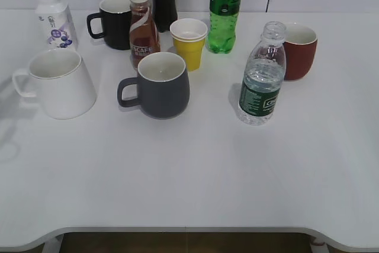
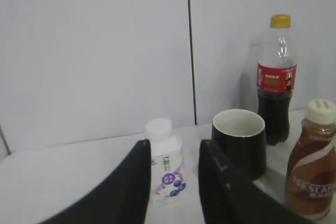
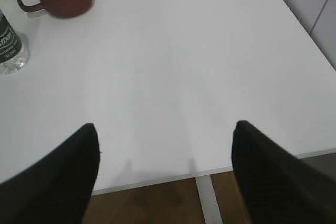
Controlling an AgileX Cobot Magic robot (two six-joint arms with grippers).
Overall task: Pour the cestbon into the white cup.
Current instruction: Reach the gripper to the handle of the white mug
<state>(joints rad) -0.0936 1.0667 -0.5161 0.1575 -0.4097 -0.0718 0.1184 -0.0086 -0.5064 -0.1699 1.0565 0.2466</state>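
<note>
exterior view showed the clear ribbed cestbon bottle with dark green label [image 1: 262, 81] upright, uncapped, well apart from the large white ceramic cup [image 1: 56, 82] at far left. nothing was grasped or poured: right gripper [image 3: 165, 169] gaped wide, left gripper [image 2: 173, 184] stood slightly apart, both empty.

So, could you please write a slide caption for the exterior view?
Uncapped cestbon stands upright right of a grey mug; the white cup waits far left, no gripper in frame.
</note>
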